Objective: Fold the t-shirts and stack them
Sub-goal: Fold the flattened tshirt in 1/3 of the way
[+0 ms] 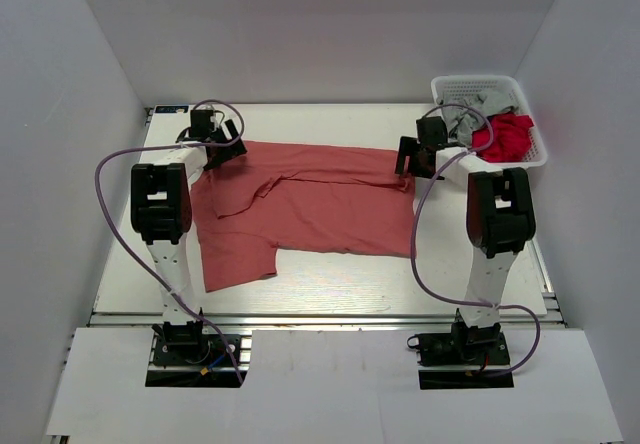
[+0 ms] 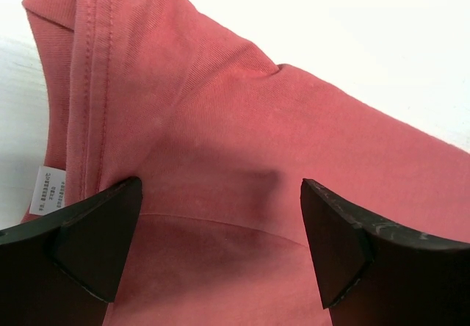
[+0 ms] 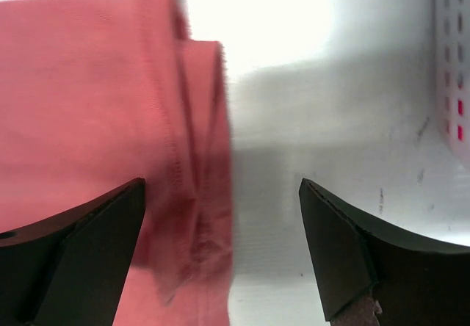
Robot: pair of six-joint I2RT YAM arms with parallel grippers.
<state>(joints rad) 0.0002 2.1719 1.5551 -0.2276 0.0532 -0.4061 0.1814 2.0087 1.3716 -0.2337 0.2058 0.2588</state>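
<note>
Because it looks limp, salmon-red cloth t-shirt: pinch far corners.
Left gripper: jaws wide apart, empty.
Right gripper: likewise.

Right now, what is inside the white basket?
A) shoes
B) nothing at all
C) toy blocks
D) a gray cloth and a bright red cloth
D: the top view shows a gray cloth and a bright red cloth piled in the white basket.
</note>
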